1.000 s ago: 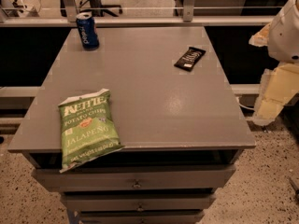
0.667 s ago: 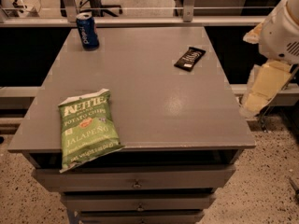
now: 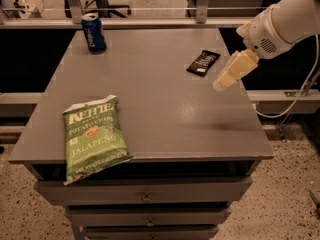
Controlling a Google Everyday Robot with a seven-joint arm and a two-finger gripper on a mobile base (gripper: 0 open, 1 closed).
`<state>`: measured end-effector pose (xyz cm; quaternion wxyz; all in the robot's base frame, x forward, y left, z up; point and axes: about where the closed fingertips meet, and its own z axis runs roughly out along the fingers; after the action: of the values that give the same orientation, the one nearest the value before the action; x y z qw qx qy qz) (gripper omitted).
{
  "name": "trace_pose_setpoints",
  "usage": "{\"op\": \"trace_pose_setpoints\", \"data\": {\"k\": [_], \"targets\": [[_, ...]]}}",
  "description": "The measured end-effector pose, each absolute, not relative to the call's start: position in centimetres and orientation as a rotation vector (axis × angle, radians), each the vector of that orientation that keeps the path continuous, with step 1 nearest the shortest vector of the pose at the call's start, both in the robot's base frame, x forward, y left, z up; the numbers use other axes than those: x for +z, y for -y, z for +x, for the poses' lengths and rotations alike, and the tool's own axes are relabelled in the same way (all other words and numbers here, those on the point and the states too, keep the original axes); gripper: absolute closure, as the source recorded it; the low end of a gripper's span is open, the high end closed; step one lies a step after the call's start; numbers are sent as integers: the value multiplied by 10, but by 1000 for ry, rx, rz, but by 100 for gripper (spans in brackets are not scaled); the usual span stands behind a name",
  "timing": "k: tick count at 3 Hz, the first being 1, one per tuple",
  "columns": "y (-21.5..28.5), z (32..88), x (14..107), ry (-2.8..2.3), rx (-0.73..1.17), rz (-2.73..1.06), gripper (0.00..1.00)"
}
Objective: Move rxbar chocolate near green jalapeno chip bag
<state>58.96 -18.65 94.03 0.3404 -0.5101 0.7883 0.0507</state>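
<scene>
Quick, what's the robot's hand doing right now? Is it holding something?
Gripper: open; nothing seen in it. It hangs above the table, just right of the rxbar chocolate, not touching it.

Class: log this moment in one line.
gripper: beside rxbar chocolate, not gripping | rxbar chocolate: back-right | green jalapeno chip bag: front-left edge
</scene>
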Motion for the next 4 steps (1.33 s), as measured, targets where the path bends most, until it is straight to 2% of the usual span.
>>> {"op": "trace_pose_setpoints", "data": {"k": [2, 4], "targets": [[168, 708, 902, -1909, 312, -1047, 0], [170, 780, 851, -1929, 377, -934, 0]]}}
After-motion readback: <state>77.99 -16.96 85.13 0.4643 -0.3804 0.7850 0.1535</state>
